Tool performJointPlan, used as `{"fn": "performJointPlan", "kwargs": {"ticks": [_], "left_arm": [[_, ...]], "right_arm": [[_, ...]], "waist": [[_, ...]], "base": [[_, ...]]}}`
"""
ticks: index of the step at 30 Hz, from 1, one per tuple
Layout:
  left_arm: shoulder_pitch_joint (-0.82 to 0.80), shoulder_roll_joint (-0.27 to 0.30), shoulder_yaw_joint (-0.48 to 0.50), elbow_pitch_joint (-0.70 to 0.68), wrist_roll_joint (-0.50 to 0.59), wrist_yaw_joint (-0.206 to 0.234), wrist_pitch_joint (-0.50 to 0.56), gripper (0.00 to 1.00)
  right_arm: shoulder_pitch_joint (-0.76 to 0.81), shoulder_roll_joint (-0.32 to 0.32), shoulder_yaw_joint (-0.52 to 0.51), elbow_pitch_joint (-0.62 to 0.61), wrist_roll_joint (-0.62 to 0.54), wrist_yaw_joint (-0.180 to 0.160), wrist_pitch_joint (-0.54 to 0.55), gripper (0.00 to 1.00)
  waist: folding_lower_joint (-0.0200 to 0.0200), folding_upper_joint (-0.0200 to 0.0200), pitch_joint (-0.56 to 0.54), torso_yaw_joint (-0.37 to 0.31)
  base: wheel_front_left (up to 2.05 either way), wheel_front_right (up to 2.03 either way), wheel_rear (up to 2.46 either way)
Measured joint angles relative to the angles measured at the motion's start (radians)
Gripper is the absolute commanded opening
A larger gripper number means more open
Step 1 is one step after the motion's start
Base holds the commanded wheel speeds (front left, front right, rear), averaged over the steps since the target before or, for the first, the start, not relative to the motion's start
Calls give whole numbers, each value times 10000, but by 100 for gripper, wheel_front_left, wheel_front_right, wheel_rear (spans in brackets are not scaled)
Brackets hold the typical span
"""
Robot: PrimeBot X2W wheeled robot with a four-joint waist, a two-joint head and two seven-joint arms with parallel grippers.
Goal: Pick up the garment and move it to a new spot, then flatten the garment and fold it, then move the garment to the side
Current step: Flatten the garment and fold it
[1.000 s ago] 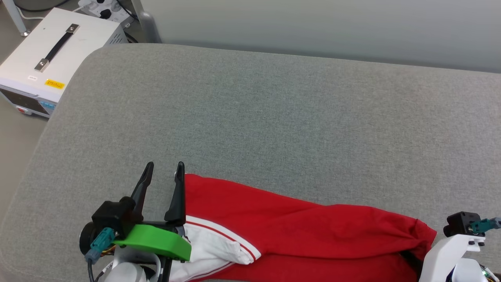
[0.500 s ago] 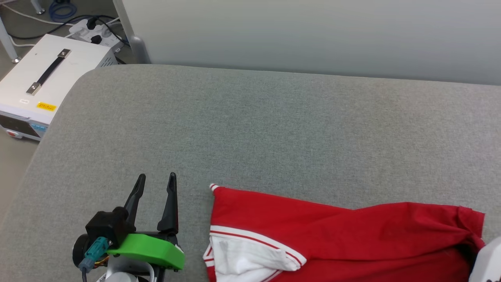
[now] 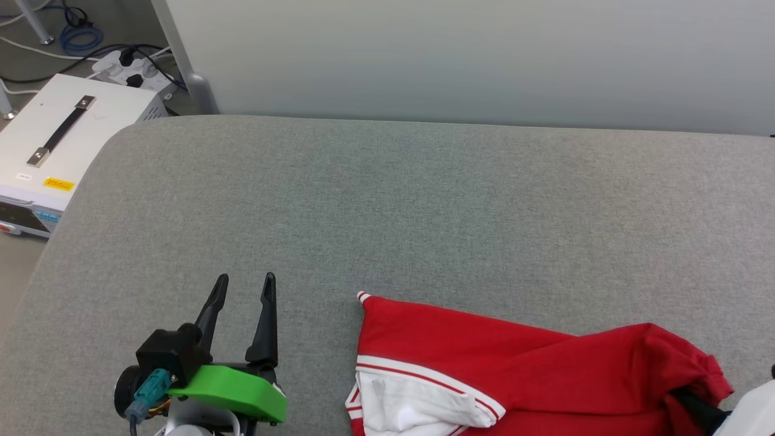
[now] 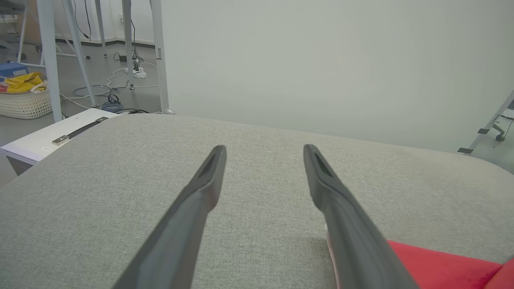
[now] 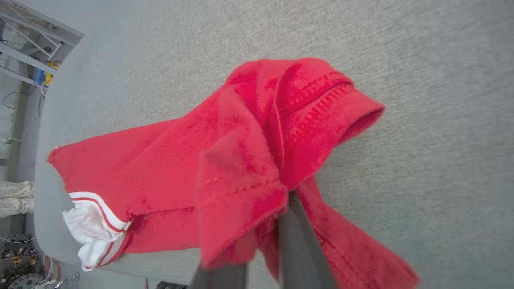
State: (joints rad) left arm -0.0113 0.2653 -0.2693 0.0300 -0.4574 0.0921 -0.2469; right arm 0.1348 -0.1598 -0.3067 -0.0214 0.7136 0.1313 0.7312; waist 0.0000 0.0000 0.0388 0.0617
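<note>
The garment (image 3: 514, 357), a red shirt with a white, red-striped sleeve (image 3: 412, 406), lies bunched along the near edge of the grey cushion (image 3: 387, 200). My left gripper (image 3: 245, 281) stands open over bare cushion, a hand's width left of the garment's corner. In the left wrist view the left gripper (image 4: 265, 149) holds nothing, and the red garment (image 4: 441, 269) shows at lower right. My right gripper (image 5: 277, 208) is shut on a gathered fold of the garment (image 5: 168, 168), its tips buried in the cloth. Its dark finger (image 3: 696, 409) shows at the garment's right end.
A white box with a black handle (image 3: 54, 145) sits on the floor off the cushion's left edge, with a power strip and cables (image 3: 130, 66) behind it. A pale wall panel (image 3: 460, 54) runs along the cushion's far edge. A basket (image 4: 24, 104) stands far left.
The head view has tilted up. The garment has slid right, away from my left gripper, drawn by the right gripper. The left gripper stays open where it was.
</note>
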Motion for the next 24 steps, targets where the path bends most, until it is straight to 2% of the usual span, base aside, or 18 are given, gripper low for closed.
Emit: {"fn": "performJointPlan", "kwargs": {"ticks": [4,11,16,24], "left_arm": [[0,-10,-134,-27,-4,6,33,100],[2,6,-190,-144,-4,92,203,100],[-12,44,-268,-265,4,100,276,100],[-174,15,-318,-205,4,84,224,100]], "right_arm": [[-3,591,280,-50,1419,0,382,0],[-276,943,1103,115,3170,0,564,0],[-912,1030,2240,656,3877,0,441,0],[-1928,1078,4410,1549,5028,-2,-581,0]], "waist": [[0,0,-50,87],[0,0,-111,351],[0,0,-18,610],[0,0,364,1067]], "base": [[0,0,0],[0,0,0],[0,0,0],[0,0,0]]}}
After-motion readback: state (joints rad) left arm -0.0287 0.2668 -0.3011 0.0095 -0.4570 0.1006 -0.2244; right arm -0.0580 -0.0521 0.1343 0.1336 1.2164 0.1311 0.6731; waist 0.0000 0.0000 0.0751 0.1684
